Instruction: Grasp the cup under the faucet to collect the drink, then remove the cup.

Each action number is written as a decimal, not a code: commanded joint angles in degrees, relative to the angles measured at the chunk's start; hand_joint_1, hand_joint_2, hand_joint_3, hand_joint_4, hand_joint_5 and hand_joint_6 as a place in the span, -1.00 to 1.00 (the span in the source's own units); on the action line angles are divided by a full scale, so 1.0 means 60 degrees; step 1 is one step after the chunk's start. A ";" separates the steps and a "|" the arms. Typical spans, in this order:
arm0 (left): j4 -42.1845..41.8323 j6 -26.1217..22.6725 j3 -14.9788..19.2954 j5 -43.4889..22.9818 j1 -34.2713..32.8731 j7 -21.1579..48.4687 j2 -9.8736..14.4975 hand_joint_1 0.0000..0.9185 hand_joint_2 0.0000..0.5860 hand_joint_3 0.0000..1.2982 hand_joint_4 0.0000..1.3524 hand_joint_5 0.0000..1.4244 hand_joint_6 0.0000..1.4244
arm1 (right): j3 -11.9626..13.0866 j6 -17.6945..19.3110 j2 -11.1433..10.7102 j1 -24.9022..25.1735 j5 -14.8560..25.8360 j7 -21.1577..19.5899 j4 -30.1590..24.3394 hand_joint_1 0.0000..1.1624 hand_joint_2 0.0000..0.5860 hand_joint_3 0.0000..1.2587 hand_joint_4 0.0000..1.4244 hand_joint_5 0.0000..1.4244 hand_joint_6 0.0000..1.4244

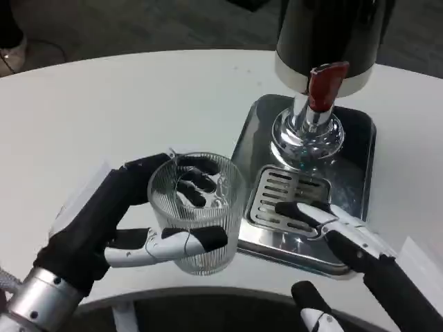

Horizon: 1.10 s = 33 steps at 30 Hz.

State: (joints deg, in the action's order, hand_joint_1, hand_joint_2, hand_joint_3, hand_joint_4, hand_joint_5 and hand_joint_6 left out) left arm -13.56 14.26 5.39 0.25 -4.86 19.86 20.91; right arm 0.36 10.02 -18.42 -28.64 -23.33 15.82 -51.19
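Observation:
My left hand point(121, 221) grips a clear ribbed glass cup point(199, 211), fingers wrapped round its far side and thumb across its near wall. The cup is upright, just left of the steel drip tray point(353, 159), close to the tray's left edge. The dispenser point(331, 41) stands at the tray's back, with a red tap lever point(324, 84) and a chrome faucet point(306, 131) above the slotted grate point(287, 197). My right hand point(360, 245) hovers at the tray's near right, fingers apart, one dark fingertip point(287, 207) high above the grate. It holds nothing.
The white round table point(104, 111) stretches left and behind the cup. Its front edge runs just below both hands. Dark floor shows beyond the far rim.

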 commanded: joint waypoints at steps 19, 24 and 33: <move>0.2922 0.1459 -0.0367 0.1055 -0.2011 -0.0876 -0.0139 0.27 -0.63 0.24 0.39 0.52 0.10 | 0.0118 0.0285 0.0116 -0.0338 0.0054 -0.0153 -0.0090 -0.24 0.73 -0.71 -0.79 -0.90 -0.92; 0.4192 0.1952 -0.0449 0.1483 -0.2927 -0.1239 -0.0127 0.26 -0.61 0.23 0.37 0.52 0.10 | 0.0177 0.0268 0.0127 -0.0362 0.0066 -0.0149 -0.0157 -0.24 0.73 -0.71 -0.79 -0.90 -0.92; 0.6138 0.2605 -0.0916 0.2216 -0.4127 -0.1955 -0.0247 0.25 -0.61 0.23 0.37 0.50 0.10 | 0.0296 0.0232 0.0142 -0.0460 0.0114 -0.0122 -0.0252 -0.24 0.73 -0.70 -0.79 -0.90 -0.91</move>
State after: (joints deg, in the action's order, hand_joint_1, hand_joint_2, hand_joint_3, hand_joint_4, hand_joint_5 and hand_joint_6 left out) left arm 21.06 27.30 0.81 12.19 -27.32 10.24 19.69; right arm 1.64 10.79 -17.94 -30.85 -23.19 15.31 -51.79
